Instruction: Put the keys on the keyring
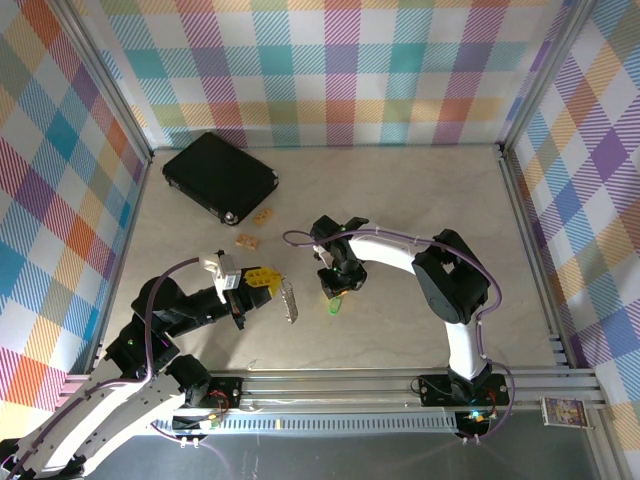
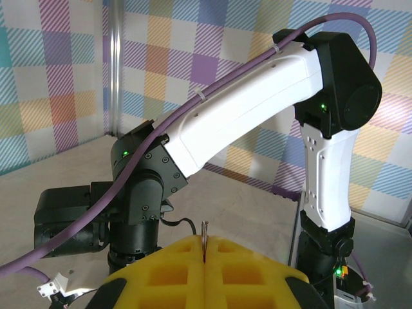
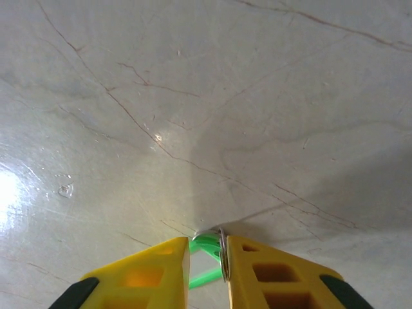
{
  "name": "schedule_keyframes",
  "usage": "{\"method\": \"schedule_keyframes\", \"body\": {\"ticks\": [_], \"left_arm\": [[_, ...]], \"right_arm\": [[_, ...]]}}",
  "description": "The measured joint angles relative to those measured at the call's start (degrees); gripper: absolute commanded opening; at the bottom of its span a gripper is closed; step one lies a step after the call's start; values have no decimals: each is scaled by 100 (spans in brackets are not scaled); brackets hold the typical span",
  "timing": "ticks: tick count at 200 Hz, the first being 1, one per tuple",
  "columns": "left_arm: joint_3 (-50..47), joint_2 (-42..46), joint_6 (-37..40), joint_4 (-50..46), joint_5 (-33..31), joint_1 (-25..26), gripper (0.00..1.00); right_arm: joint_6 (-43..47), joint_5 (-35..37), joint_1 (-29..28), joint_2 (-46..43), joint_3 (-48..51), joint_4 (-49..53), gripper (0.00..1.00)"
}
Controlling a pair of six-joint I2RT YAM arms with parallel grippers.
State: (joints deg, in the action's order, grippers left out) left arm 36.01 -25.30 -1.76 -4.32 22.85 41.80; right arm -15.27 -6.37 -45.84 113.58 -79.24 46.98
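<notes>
Mid-surface, right gripper (image 1: pixel 335 287): pointed down at the surface (image 1: pixel 420 200), yellow fingers parted by a narrow gap.
Ring (image 3: pixel 222 252): stands on edge in that gap, against the inner face of one finger. A green piece (image 3: pixel 203 246) lies with it, low on the surface.
Why so: an upright ring likely presents an edge for a key to slide onto. The grip looks loose, judged not firm.
Left gripper (image 1: pixel 270 282): fingers pressed together on a thin metal edge, most likely the key (image 1: pixel 290 301) that juts from its tip in the top view.
Why so: the key is lifted off the surface with its blade free, ready to be brought to the ring.
Key vs ring: near, not touching; the key sits to the left of the right gripper.
Spares: two tan pieces (image 1: pixel 246 241) lie beside a black case (image 1: pixel 220 177), well apart from both grippers.
Step, judged: threading not yet done.
</notes>
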Motion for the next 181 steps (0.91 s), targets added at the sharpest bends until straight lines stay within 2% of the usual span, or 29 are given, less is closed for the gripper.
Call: {"method": "schedule_keyframes", "body": {"ticks": [124,181], "left_arm": [[-24,0,-2,2,2,0,0],[-24,-2,-17,2,4,0,0]], "right_arm": [[-57,44,15,-20,140,-61,8],[11,190,15,-407,264,-70,12]]}}
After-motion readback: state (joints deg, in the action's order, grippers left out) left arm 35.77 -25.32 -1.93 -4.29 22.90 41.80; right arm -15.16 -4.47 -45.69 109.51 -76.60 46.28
